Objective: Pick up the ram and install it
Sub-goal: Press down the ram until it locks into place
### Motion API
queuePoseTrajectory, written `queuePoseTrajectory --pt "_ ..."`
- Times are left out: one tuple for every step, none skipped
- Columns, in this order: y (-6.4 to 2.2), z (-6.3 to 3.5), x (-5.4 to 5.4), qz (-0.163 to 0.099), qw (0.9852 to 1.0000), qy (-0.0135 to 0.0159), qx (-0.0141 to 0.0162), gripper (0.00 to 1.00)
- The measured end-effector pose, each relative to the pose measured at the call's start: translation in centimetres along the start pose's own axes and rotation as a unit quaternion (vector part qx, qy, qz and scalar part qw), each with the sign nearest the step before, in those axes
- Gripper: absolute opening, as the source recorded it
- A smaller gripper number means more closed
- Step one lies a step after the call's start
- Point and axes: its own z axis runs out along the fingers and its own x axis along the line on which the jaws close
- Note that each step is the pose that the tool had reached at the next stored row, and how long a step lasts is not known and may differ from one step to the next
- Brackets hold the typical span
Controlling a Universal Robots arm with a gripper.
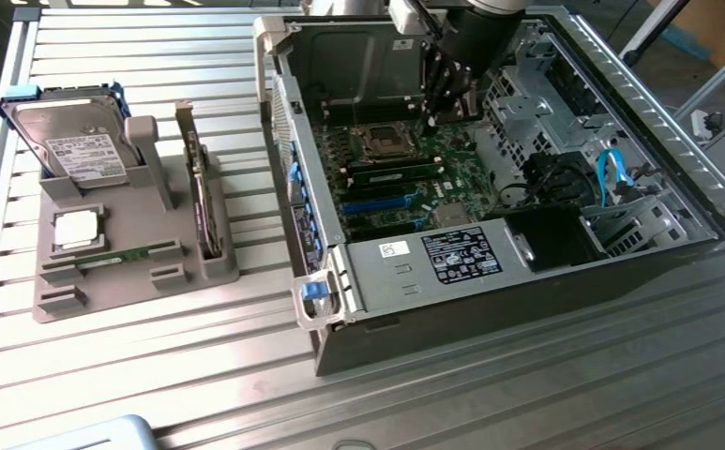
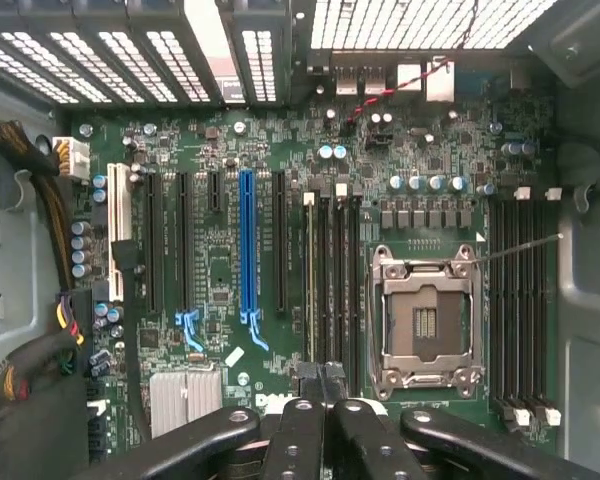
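Note:
The ram (image 1: 394, 174), a thin green stick with black chips, stands on edge in a memory slot of the motherboard (image 1: 394, 192), next to the CPU socket (image 1: 381, 141). In the wrist view the ram (image 2: 310, 290) shows as a narrow pale edge in the outermost of the long black slots beside the socket (image 2: 425, 320). My gripper (image 1: 431, 112) hangs inside the open computer case (image 1: 337, 319), just above the board near the socket. Its fingers (image 2: 322, 385) are shut together, with nothing visible between them, over the ends of the neighbouring slots.
A grey holder (image 1: 99, 281) at the exterior view's left carries a hard drive (image 1: 81, 150), a CPU chip (image 1: 77, 230), an upright expansion card (image 1: 200, 197) and a thin green strip (image 1: 130, 255). Case walls, a drive cage (image 1: 550, 103) and cables (image 1: 612, 178) surround the board.

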Motion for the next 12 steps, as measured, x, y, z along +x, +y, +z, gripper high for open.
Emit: queuePoseTrajectory --pt "0.00 0.00 0.0 0.000 1.0000 0.0000 0.0000 0.11" --pt "0.00 0.00 0.0 0.000 1.0000 0.0000 0.0000 0.11" --pt "0.00 0.00 0.0 0.000 1.0000 0.0000 0.0000 0.11" --pt "0.00 -0.01 0.0 0.000 1.0000 0.0001 0.0000 0.11" --pt "0.00 -0.08 0.0 0.000 1.0000 0.0002 -0.0001 0.11" --pt "0.01 -0.26 0.0 0.000 1.0000 0.0001 -0.0001 0.11" --pt "0.01 -0.46 0.0 0.000 1.0000 0.0001 0.0000 0.11" --pt "0.02 -0.73 0.0 0.000 1.0000 0.0002 0.0000 0.11" --pt "0.03 -0.96 0.0 0.000 1.0000 0.0004 0.0000 0.11" --pt "0.04 -1.31 0.0 0.000 1.0000 0.0008 0.0000 0.11" --pt "0.04 -1.50 0.0 0.000 1.0000 0.0011 -0.0001 0.11" --pt "0.05 -1.63 0.0 0.000 1.0000 0.0011 0.0000 0.11"
